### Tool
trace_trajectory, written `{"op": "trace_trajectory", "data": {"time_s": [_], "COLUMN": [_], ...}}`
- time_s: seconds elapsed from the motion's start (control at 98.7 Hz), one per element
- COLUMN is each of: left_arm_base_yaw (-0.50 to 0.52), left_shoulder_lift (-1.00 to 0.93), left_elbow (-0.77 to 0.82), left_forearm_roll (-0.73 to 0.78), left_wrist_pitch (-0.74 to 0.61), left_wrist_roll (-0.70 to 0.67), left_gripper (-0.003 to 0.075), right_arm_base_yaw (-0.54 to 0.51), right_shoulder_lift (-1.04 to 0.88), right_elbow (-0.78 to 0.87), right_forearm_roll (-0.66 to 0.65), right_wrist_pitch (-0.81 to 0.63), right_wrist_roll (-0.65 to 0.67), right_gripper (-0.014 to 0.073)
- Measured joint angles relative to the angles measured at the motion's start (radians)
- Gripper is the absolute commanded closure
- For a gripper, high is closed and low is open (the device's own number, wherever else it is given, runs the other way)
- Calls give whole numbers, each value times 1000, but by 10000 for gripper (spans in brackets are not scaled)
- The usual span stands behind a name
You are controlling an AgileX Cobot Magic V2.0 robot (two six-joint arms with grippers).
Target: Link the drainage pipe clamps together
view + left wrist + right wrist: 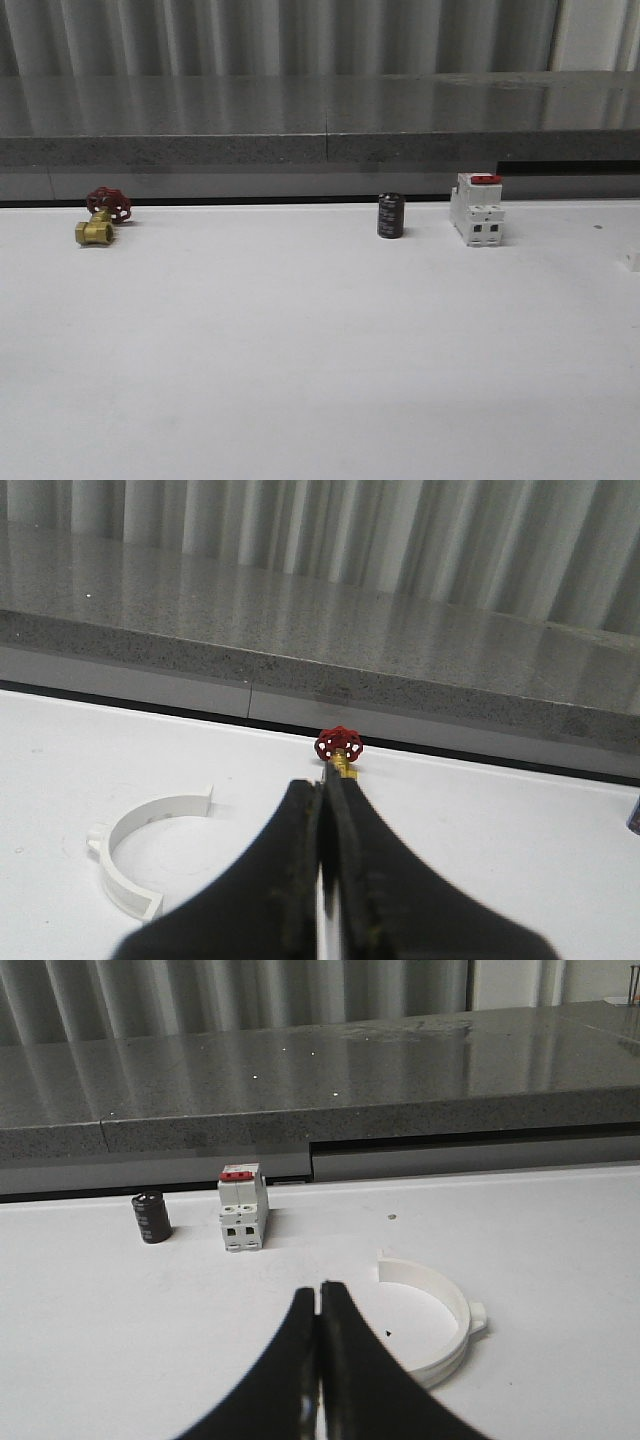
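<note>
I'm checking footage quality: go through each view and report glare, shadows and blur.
Front view: soft overall, streaky reflections on the grey ledge, faint shadows beside the valve and breaker. Left wrist view: the shut left gripper is dark and blurred; the clamp half is clear. Right wrist view: the right gripper is a silhouette; white clamp half barely contrasts with the table.

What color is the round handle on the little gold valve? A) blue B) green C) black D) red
D: the valve has a brass body, and the wheel handle on it is red; the left wrist view shows the same.
</note>
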Motion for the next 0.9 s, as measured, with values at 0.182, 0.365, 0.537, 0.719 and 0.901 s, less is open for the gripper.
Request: {"op": "trace_trajectory", "data": {"time_s": [0.182,0.365,0.537,0.719,0.901], "left_arm_base_yaw": [0,0,0,0,0], "left_shoulder_lift": [0,0,0,13,156], "left_elbow": [0,0,-2,-106,-351], "left_forearm_roll": [0,0,0,-2,13], "left_wrist_pitch": [0,0,3,89,287], "left_wrist_roll": [0,0,0,0,0], "left_gripper": [741,741,741,741,741], "right_arm_base_yaw": [0,0,0,0,0], "right_shoulder_lift": [0,0,0,0,0], "right_elbow": [0,0,0,0,0], "right_forearm_roll": [0,0,0,0,0], "right_wrist_pitch": [0,0,0,0,0], "right_wrist_roll": [0,0,0,0,0], "right_gripper": [661,661,661,661,661]}}
